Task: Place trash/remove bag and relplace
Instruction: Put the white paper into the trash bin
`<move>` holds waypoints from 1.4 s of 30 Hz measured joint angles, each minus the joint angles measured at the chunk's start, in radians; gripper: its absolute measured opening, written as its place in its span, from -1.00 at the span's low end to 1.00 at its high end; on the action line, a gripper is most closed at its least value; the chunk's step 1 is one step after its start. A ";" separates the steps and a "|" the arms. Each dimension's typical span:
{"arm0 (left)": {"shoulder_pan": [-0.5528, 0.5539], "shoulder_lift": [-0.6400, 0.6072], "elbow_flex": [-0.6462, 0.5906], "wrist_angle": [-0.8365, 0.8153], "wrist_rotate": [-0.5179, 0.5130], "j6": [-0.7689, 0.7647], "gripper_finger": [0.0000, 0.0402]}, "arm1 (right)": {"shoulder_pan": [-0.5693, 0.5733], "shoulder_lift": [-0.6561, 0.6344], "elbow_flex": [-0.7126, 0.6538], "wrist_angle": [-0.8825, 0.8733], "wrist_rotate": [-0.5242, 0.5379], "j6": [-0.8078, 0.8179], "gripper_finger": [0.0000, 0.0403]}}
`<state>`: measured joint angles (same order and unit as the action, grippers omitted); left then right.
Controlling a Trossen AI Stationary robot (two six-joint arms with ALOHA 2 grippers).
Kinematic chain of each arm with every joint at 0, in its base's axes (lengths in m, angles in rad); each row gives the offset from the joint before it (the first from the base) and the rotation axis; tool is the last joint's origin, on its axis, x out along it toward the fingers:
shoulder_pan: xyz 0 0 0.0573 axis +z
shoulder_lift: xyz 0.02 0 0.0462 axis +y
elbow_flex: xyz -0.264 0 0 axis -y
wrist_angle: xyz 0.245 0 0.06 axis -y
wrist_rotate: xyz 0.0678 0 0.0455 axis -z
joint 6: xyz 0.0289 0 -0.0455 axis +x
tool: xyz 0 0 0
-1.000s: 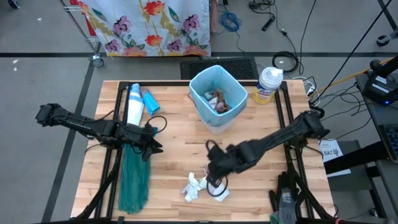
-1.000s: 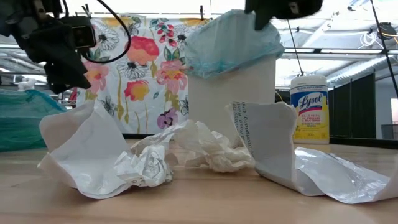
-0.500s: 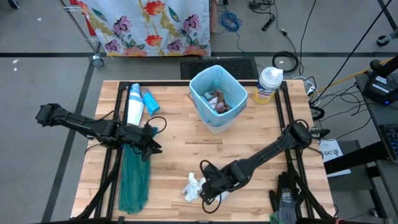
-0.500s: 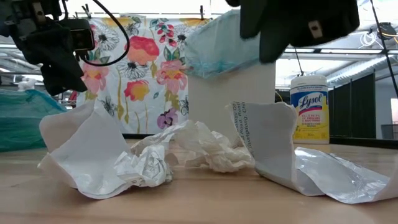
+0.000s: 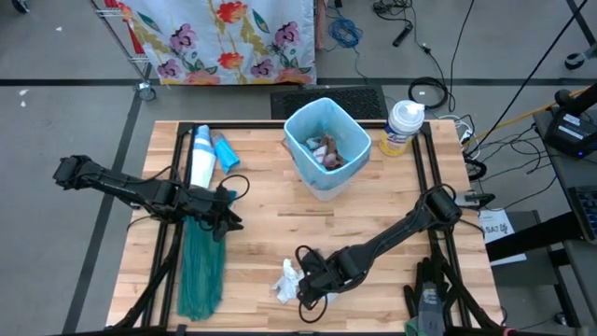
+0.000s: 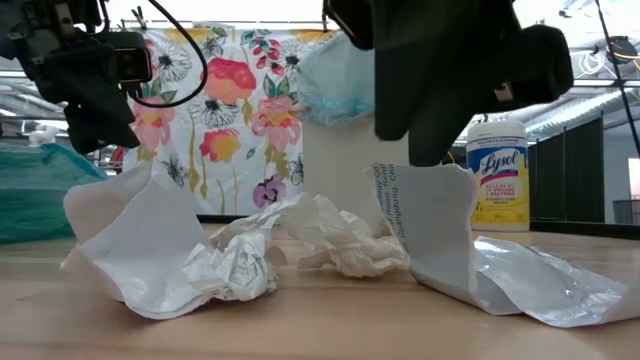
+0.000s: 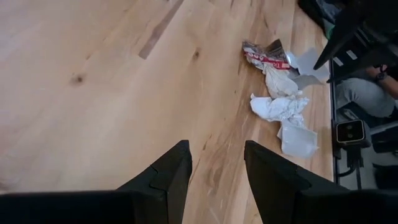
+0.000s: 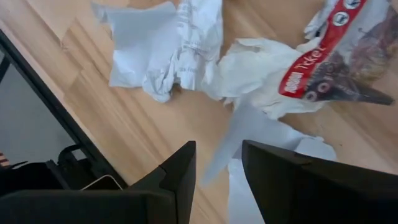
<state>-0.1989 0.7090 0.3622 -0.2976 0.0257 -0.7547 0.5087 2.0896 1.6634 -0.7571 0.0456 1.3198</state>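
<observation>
Table (image 5: 270,219) seen from above: wood top, black frame rails. White bin (image 5: 327,145) at far centre, lined w/ pale blue bag (image 5: 300,119); brown and pinkish scraps already inside. Wipes canister (image 5: 402,127) just right of bin. White and blue tubes (image 5: 207,155) lie far left. Teal bag (image 5: 202,269) lies on left side, near edge. Left gripper (image 5: 224,222) over the teal bag's top end, arm reaching in from left. Right gripper (image 5: 311,283) low at near centre, over the trash (image 5: 291,278), a loose white paper heap at near edge.

Low view: trash (image 6: 250,255) fills foreground, crumpled white sheets on the wood, one printed sheet standing up at right. Bin (image 6: 345,165) behind it, blue bag (image 6: 335,80) folded over rim. Canister (image 6: 497,175) at right. Right gripper is the dark mass up top centre, above the paper; fingers pointing down. Left gripper (image 6: 98,110) upper left, off the table. Flower-print cloth (image 6: 215,110) hangs in the room behind.

Left wrist: fingers (image 7: 166,177) stand apart, nothing between them, bare wood below. Trash (image 7: 280,102) well apart ahead, incl. a red-printed wrapper (image 7: 264,55).

Right wrist: fingers (image 8: 180,171) parted, nothing gripped, just above white paper (image 8: 168,46); red-printed wrapper (image 8: 336,56) lies touching the heap.
</observation>
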 joint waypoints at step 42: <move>0.000 0.000 0.000 -0.006 0.032 -0.024 -0.24 | 0.001 -0.302 -0.001 -0.218 0.157 0.031 -1.00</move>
<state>-0.1989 0.7091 0.3618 -0.3032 0.0578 -0.7783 0.5098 1.7879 1.6627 -0.9752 0.2031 1.3511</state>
